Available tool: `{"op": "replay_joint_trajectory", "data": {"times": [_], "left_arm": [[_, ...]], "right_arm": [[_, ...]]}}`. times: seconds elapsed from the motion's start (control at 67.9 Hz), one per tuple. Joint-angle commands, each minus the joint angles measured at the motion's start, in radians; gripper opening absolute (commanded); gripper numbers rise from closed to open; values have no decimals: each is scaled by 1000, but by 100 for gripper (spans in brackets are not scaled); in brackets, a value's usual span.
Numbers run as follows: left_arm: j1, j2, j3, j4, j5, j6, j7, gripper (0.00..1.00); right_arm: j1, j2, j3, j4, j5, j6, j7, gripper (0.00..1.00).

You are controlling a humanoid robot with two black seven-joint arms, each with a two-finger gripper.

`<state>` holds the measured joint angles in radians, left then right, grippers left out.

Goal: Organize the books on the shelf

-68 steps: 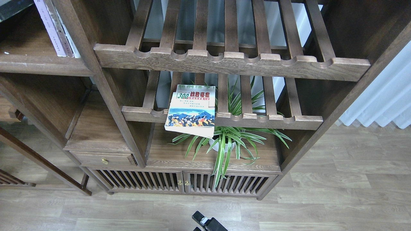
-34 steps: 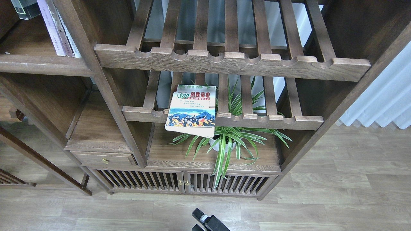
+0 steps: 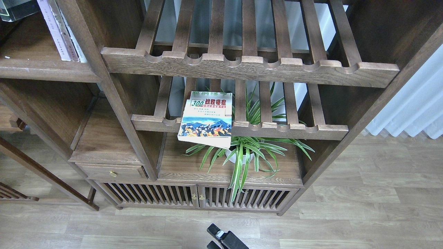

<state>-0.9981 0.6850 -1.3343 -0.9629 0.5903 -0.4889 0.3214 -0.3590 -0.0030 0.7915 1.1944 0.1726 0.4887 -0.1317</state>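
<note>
The colourful "300" book lies flat on the lower slatted rack, overhanging its front rail, on top of another book with a green title. A pale lavender book stands upright on the solid dark-brown shelf at the top left, with thin white books beside it. A grey, dark-edged thing is cut off by the top left corner, above that shelf; what holds it is out of view. A black part of my arm shows at the bottom edge, and its fingers can be told apart.
An upper slatted rack spans the middle. A potted spider plant stands on the board below the lower rack. A drawer and slatted doors are below. Wooden floor lies in front, a white curtain at the right.
The grey thing at the top left corner shifted right, then back left. The books on the rack and the black arm part have stayed put.
</note>
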Motion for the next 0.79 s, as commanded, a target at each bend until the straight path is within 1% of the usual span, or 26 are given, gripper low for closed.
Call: {"op": "replay_joint_trajectory", "data": {"times": [0.0,0.162,0.25,0.265,0.339,0.412,0.662,0.78], "left_arm": [[3,1,-3,3,2,0,-5,7],[3,-10,-11,4,2,0,-7,7],[6,-16,-28,16,2,0,-24,7],[7,-28,-45,32,2,0,-50,7],[7,-39,-54,49,0,0,-87,6],[7,-44,-54,64,-6,0,-110,7],[-4,-48,-36,90,-6,0,-133,7],[-5,-82,-20,92,-6,0,-145,7]], "right_arm": [[0,0,0,1,-1,0,0,100],[3,0,-2,5,-1,0,-3,100],[3,-2,0,7,-1,0,-3,100],[2,-3,0,7,-1,0,-2,100],[0,-3,0,7,-1,0,-2,100],[0,-2,0,7,-1,0,-2,100],[2,2,0,7,-1,0,-2,100],[0,2,0,7,-1,0,-2,100]]}}
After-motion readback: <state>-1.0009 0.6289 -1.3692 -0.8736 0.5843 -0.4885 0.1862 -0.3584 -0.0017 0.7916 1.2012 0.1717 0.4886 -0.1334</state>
